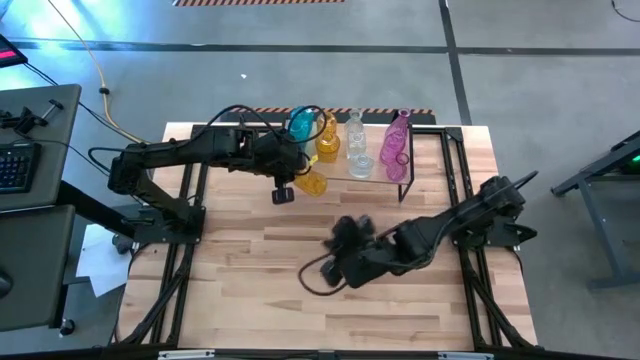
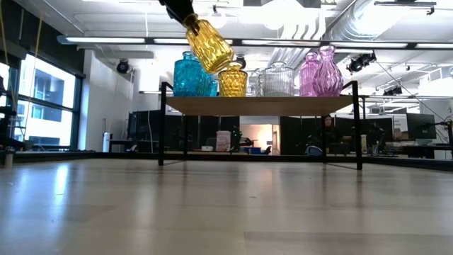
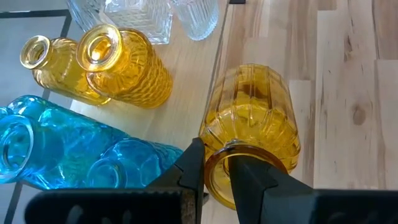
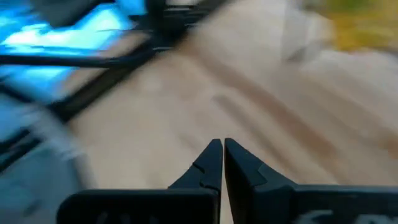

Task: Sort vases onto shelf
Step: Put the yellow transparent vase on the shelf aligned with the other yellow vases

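The shelf [image 1: 385,182] stands at the table's far middle. On its board [image 2: 262,105] stand teal [image 2: 191,74], yellow [image 2: 232,79], clear [image 2: 272,79] and pink [image 2: 318,71] vases, on their bases. My left gripper [image 3: 214,152] is shut on another yellow vase [image 1: 311,182], which hangs higher than the board, at the shelf's near left corner. In the left wrist view this vase [image 3: 252,118] is just off the board's edge, over the table. My right gripper [image 4: 222,144] is shut and holds nothing. It hovers over the middle of the table [image 1: 347,233], nearer than the shelf. My left gripper holds the yellow vase by the rim of its mouth [image 3: 214,180]. One finger [image 3: 255,183] seems to reach inside the mouth and the other [image 3: 193,165] lies outside, with the glass wall pinched between them. The vase is lifted clear and tilted, its base [image 2: 216,60] slanting down toward the shelf.
Black frame rails [image 1: 190,215] run along both sides of the table. A dark cable loop [image 1: 315,282] lies by my right arm. The near half of the tabletop [image 1: 260,310] is bare wood. A desk with a keyboard [image 1: 15,165] stands off the table's left.
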